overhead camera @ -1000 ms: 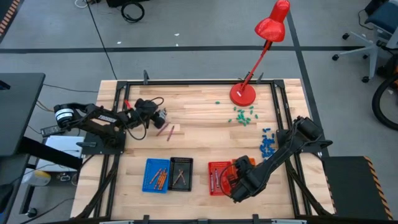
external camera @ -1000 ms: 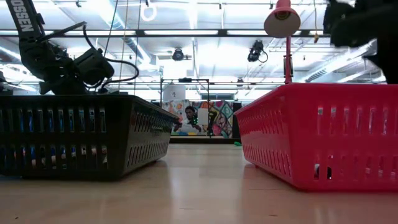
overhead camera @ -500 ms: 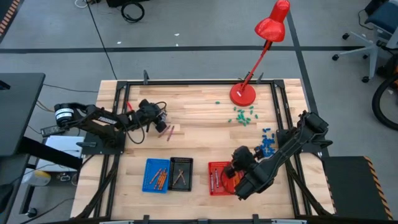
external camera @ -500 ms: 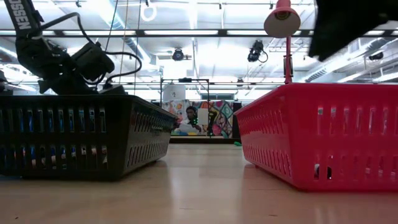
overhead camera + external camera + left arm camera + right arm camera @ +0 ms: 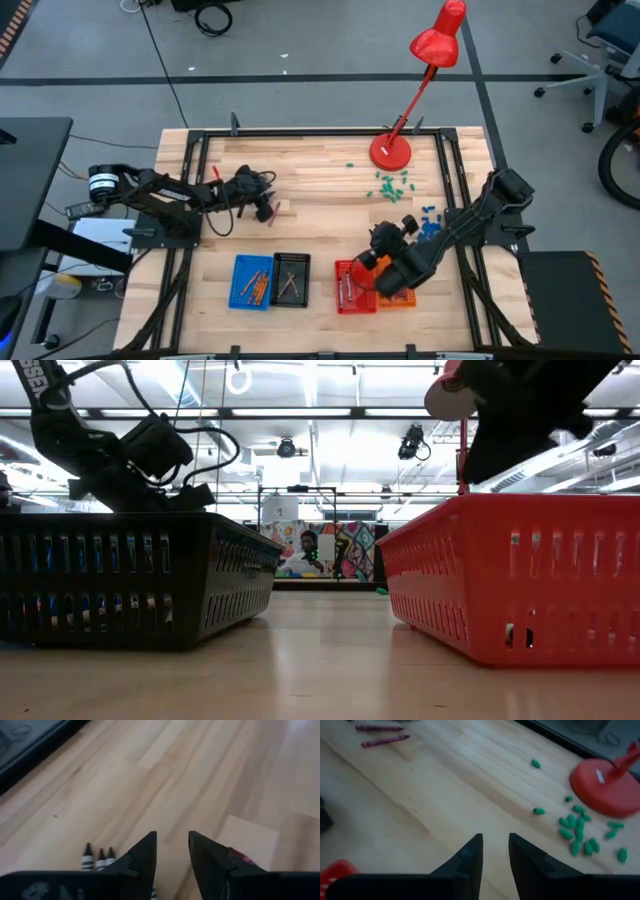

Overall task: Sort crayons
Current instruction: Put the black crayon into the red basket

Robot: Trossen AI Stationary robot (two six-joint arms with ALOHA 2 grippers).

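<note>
The left tool [image 5: 172, 851], slightly open and empty, sits low over loose crayons [image 5: 98, 857] on the surface [image 5: 320, 190], so closing off-centre could roll them away, while the right tool [image 5: 495, 851], also slightly open and empty, hangs above the red bin [image 5: 352, 288].

A wooden table [image 5: 320, 225] seen from above, with a red lamp [image 5: 392, 150] at its far edge and green bits [image 5: 391, 185] and blue chunks [image 5: 430, 222] scattered toward the right edge. Along the near edge sit blue [image 5: 252, 281], black [image 5: 291, 278] and red [image 5: 350, 286] baskets holding crayons [image 5: 256, 285]. The left gripper [image 5: 262, 208] hovers over loose crayons near the left edge; the right gripper [image 5: 384, 240] hangs above the red basket.
</note>
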